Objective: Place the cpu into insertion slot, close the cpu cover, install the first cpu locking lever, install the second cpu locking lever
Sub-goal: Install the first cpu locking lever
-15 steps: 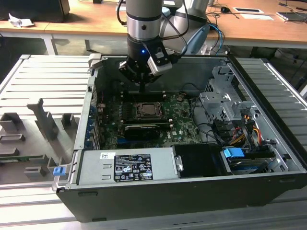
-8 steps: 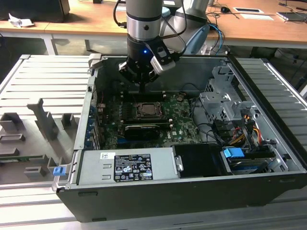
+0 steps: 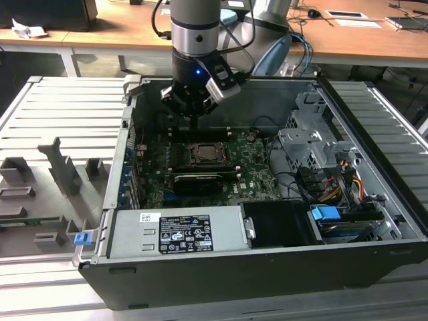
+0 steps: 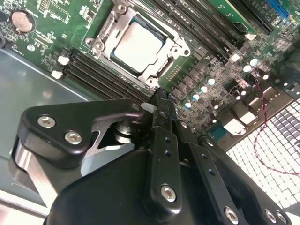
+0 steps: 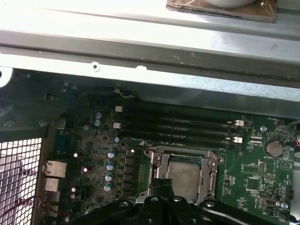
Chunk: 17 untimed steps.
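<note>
Inside the open dark computer case (image 3: 234,277) I count one silvery-beige square cpu (image 4: 139,47), framed by one silver-grey metal cpu cover (image 4: 108,29); the black gripper (image 4: 159,96) is closed and empty.

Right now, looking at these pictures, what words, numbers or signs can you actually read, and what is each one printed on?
No text here can be read with confidence.
The black-and-white label on the grey metal box, in the exterior view: print too small to read.
The small white sticker on the same box: too small.
White markings on the green circuit board, in the second wrist view: blurred.
The top of the cpu: no legible marks.
</note>
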### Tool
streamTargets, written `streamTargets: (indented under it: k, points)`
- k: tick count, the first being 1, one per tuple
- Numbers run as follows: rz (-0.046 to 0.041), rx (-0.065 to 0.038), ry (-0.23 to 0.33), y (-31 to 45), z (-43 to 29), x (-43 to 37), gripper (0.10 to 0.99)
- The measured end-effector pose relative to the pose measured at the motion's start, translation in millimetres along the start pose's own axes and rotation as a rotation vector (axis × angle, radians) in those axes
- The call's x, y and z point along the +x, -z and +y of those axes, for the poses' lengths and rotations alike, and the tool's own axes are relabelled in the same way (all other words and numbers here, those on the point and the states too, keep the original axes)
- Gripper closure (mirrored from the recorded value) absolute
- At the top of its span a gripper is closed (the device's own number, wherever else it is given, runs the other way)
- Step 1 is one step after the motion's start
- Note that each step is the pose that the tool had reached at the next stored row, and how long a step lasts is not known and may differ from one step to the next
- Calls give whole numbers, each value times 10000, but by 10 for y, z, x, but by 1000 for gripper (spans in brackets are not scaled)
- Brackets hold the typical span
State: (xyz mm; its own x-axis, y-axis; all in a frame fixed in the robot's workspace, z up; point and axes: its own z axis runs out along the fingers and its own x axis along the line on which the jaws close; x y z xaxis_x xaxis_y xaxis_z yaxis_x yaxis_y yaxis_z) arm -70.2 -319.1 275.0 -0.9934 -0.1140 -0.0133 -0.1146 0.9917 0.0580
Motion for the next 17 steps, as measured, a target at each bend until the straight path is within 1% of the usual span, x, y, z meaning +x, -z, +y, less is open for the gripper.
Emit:
streamTargets:
  k: [12, 15, 16, 17]
  points:
    - [0, 1, 0, 1, 13, 106, 980]
    - [-2, 1, -1, 2, 18, 154, 980]
    - [-8, 1, 1, 0, 23, 202, 980]
    - [-10, 2, 2, -1, 26, 227, 980]
